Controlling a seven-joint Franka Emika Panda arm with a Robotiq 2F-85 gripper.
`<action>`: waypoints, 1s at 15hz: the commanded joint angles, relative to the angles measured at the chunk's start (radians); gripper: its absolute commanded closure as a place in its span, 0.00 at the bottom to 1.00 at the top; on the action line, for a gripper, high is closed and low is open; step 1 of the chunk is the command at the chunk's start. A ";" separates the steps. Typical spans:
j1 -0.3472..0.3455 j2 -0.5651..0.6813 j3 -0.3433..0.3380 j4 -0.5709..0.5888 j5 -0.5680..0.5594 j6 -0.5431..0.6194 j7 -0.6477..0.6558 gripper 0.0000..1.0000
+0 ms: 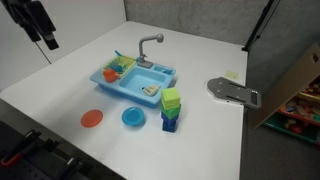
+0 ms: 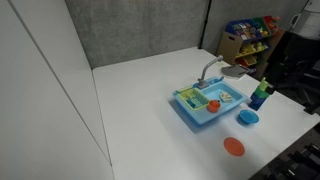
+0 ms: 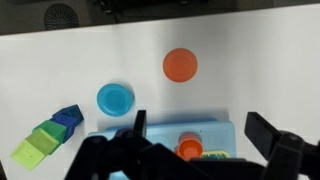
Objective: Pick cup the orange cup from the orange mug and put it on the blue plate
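The orange cup [image 3: 189, 148] stands on the ledge of the light-blue toy sink [image 3: 150, 133], low in the wrist view. It also shows in both exterior views [image 1: 110, 74] [image 2: 213, 104]. The blue plate [image 3: 115, 98] lies flat on the white table beside the sink and shows in both exterior views [image 1: 132, 118] [image 2: 248, 118]. My gripper [image 3: 200, 135] is open and empty, well above the sink, with the cup between its fingers in the picture. In an exterior view the gripper [image 1: 45, 38] hangs high at the top left.
A flat orange plate [image 3: 180, 65] [image 1: 92, 119] lies next to the blue plate. A stack of green and blue blocks [image 3: 45, 135] [image 1: 170, 108] stands by the sink. The sink has a grey tap [image 1: 150, 45]. A grey flat object [image 1: 232, 92] lies near the table edge.
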 commanded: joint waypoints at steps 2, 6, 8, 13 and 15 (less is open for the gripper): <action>0.002 0.133 0.003 0.065 -0.021 0.171 0.034 0.00; -0.002 0.226 0.002 0.078 -0.057 0.334 0.054 0.00; -0.005 0.271 -0.004 0.082 -0.086 0.406 0.069 0.00; -0.011 0.392 -0.025 0.111 -0.223 0.534 0.167 0.00; -0.001 0.447 -0.045 0.134 -0.280 0.542 0.215 0.00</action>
